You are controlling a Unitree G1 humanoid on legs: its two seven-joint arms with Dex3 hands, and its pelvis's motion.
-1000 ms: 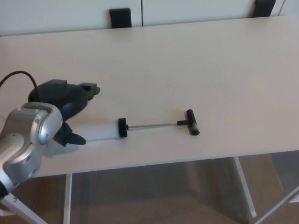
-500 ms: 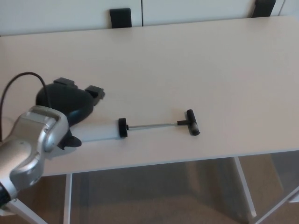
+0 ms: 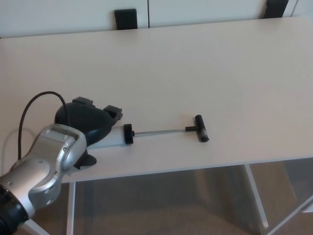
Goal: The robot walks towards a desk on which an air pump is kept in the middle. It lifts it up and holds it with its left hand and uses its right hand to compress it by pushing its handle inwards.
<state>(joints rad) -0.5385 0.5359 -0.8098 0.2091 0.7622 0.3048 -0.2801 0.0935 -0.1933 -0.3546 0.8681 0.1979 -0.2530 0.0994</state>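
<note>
The air pump lies flat on the pale desk [image 3: 195, 63], near its front edge. Its white barrel [image 3: 111, 137] ends in a black cap [image 3: 128, 133]. From the cap a thin metal rod [image 3: 159, 131] runs right, fully drawn out, to a black T-handle [image 3: 201, 129]. My left hand [image 3: 88, 122] sits over the barrel's left part and hides it. Two fingers [image 3: 115, 111] point to the far side of the barrel, the thumb [image 3: 88, 159] lies on the near side, and they are spread apart. The silver forearm [image 3: 44, 166] comes in from the lower left. My right hand does not show.
Two black cabinet handles show behind the desk's far edge. The front edge [image 3: 220, 164] runs just below the pump, with white desk legs [image 3: 257, 196] and brown floor under it. A black cable [image 3: 34, 105] loops from my wrist.
My left hand has moved right and towards the front edge, from beside the barrel's left end to over the barrel. The pump has not moved.
</note>
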